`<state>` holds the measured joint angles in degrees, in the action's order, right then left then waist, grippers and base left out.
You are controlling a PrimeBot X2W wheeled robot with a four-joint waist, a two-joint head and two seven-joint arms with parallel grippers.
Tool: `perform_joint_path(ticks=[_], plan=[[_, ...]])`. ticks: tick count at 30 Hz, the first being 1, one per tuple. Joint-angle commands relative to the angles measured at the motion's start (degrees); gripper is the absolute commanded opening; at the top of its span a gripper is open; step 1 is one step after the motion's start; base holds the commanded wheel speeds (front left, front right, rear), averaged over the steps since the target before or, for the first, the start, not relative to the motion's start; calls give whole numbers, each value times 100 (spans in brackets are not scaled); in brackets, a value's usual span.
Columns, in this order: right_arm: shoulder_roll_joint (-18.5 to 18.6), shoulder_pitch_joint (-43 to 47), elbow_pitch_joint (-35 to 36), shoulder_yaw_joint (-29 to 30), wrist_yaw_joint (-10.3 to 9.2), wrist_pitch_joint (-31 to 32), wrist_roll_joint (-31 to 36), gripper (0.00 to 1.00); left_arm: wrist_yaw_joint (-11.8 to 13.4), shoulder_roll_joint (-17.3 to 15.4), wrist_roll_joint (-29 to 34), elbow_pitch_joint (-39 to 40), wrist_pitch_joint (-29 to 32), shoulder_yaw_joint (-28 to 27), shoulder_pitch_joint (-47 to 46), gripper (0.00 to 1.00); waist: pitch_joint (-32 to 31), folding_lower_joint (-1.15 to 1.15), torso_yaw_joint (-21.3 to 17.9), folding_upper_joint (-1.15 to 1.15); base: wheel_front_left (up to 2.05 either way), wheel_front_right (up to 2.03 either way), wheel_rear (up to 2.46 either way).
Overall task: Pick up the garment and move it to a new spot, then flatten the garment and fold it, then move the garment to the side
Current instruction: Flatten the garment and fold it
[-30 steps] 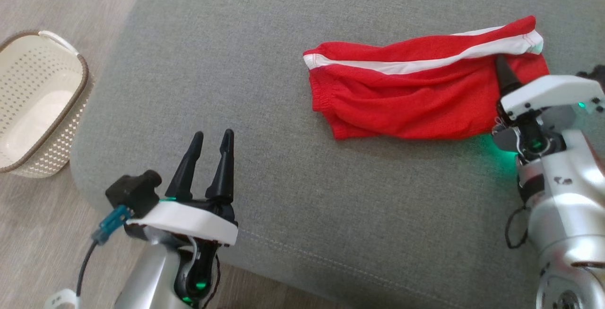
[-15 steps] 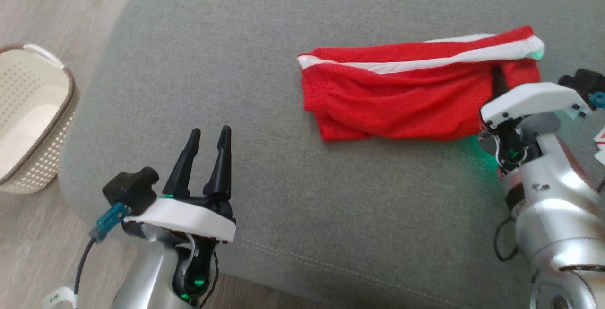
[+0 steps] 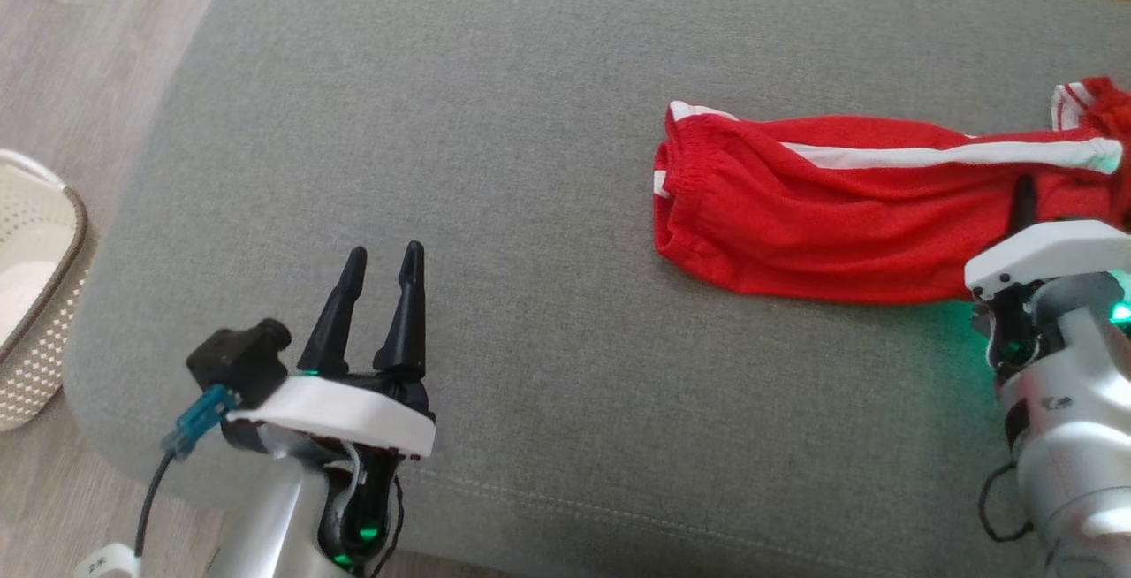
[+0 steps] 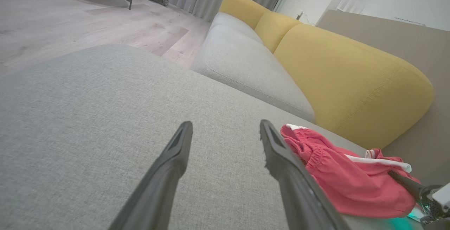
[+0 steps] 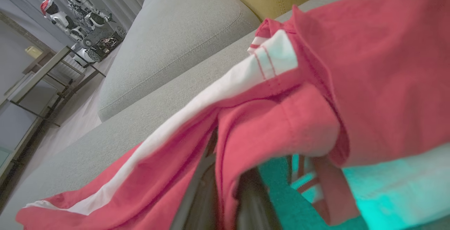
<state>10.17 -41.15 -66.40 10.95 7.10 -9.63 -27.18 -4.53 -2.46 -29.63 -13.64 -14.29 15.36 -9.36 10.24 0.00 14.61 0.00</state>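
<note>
Item: grey woven-fabric seat cushion (image 3: 495, 163), broad and rounded at its corners, taken as the reference for all entries. Red fabric shorts (image 3: 839, 216) with a white side stripe and elastic waistband were recorded lying stretched lengthwise on the cushion's far right part, the waistband end turned toward the cushion's middle, the other end bunched at its right edge; the same shorts (image 4: 337, 184) were seen from the left wrist, resting on the cushion surface below the yellow padded backrest (image 4: 351, 78) that rose behind the cushion. Right gripper (image 3: 1025, 198) was found at the cushion's right edge, its jaws clenched on a fold of the shorts (image 5: 316, 82), the cloth draped over the dark fingers (image 5: 251, 198). Left gripper (image 3: 384, 251) was held over the cushion's near left part, well apart from the shorts, jaws released and empty, fingers (image 4: 281, 159) spread above bare fabric. Cream perforated plastic basket (image 3: 40, 348) with a brown rim was noted on the pale wood-plank floor (image 3: 71, 48) beside the cushion's left edge.
</note>
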Motion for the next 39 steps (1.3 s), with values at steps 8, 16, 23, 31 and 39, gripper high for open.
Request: perform_joint_path(ticks=[8, 16, 23, 31, 39], plan=[[-372, -233, 573, -378, 39, -233, 469, 0, -3, -42, 43, 104, -71, -126, -69, 100, -113, 0, 27, 0, 0, 0, 0], [-701, 99, 1573, -1423, 39, -102, 315, 0, 25, -42, 46, 67, -71, -204, 5, 100, -275, 0, 198, 0, 0, 0, 0], [-726, 589, 2402, -2540, 39, 244, -217, 0, 41, -42, 10, 64, -71, -157, 44, 100, -294, 0, 364, 0, 0, 0, 0], [-728, 716, 2533, -3143, 39, 388, -209, 0, 57, -42, -59, 73, -71, -94, 28, 100, -136, 0, 584, 0, 0, 0, 0], [-728, 616, 2232, -3860, 39, 470, -11, 100, 77, -42, -93, 42, -71, -81, -3, 100, -16, 0, 665, 0, 0, 0, 0]])
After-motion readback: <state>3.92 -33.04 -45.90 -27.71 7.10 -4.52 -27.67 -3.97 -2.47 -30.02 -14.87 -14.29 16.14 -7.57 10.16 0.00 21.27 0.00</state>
